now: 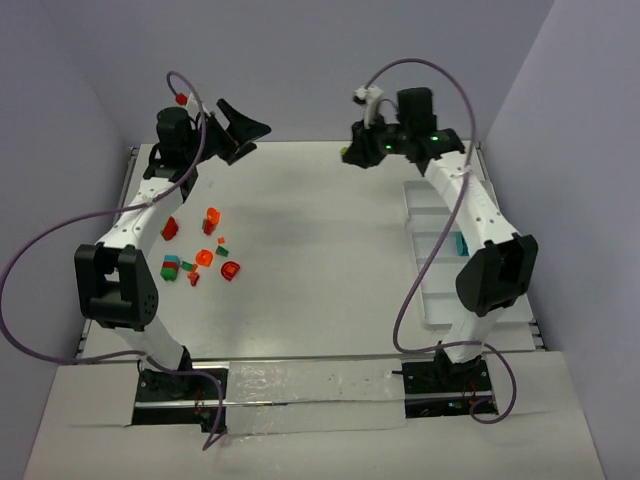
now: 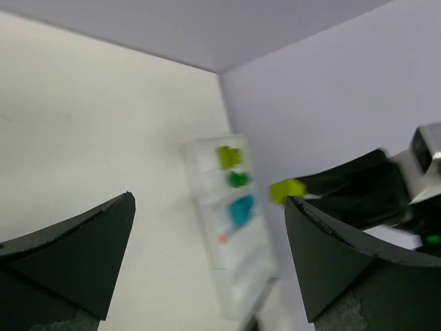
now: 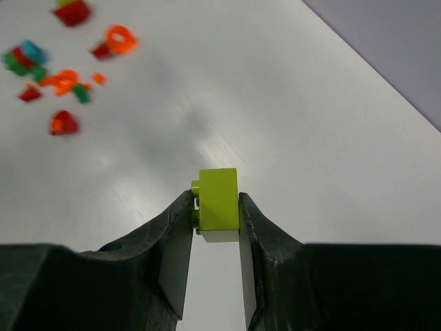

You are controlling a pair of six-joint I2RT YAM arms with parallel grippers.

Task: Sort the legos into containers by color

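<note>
While the lime green lego is clamped between the right fingers, it is held off the worktop at about one o'clock in the top view, near the far end of the white tray. The tray is laid along the three o'clock edge, and a teal lego is seen in one of its middle compartments. From the left wrist view, a lime piece, a dark green piece and the teal one are seen in separate compartments, with a small orange-red speck past them; which compartment holds that speck cannot be told through the blur. The left fingers are spread wide with nothing held between them, and they are raised at about eleven o'clock. The loose legos, red, orange, green and teal, are scattered on the worktop at nine o'clock, well apart from the tray
</note>
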